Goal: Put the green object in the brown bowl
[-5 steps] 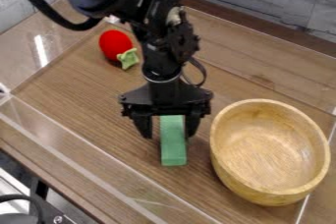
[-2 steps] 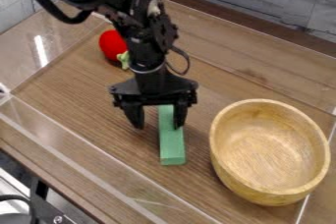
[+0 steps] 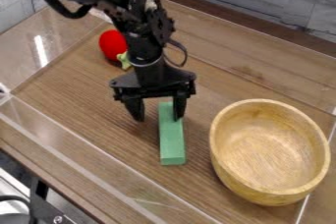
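Currently the green object [image 3: 171,139] lies flat on the counter [image 3: 79,90], just left of the brown bowl [image 3: 270,150] and outside it. The end effector [image 3: 155,107] stands over the bar's far end, pointing steeply down, jaws spread wide and holding nothing. Since a second ago it has shifted leftward in the camera view, from straddling the bar's middle to its far end; the bar has not moved. Judged from this, the grasp is not yet made, and the transfer remains to be done. A red toy [image 3: 114,43] sits behind the arm. No brand, label or legible writing is visible.
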Robot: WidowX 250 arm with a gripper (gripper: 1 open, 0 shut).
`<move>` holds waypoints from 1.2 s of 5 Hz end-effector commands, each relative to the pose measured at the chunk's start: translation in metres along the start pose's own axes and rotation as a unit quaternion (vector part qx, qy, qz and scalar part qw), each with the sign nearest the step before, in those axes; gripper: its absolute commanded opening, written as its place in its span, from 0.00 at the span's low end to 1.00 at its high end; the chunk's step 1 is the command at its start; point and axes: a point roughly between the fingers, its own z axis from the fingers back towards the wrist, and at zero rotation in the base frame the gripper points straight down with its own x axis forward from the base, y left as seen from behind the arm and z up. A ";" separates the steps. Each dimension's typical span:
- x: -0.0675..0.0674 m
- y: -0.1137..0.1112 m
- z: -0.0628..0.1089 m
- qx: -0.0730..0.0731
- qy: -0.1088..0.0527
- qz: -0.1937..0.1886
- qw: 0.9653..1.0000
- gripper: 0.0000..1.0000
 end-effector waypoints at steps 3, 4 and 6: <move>-0.013 -0.018 0.004 0.012 0.000 0.018 1.000 0.00; -0.017 -0.030 0.025 0.006 -0.004 0.025 1.000 0.00; -0.031 -0.060 0.064 -0.012 -0.003 0.020 1.000 0.00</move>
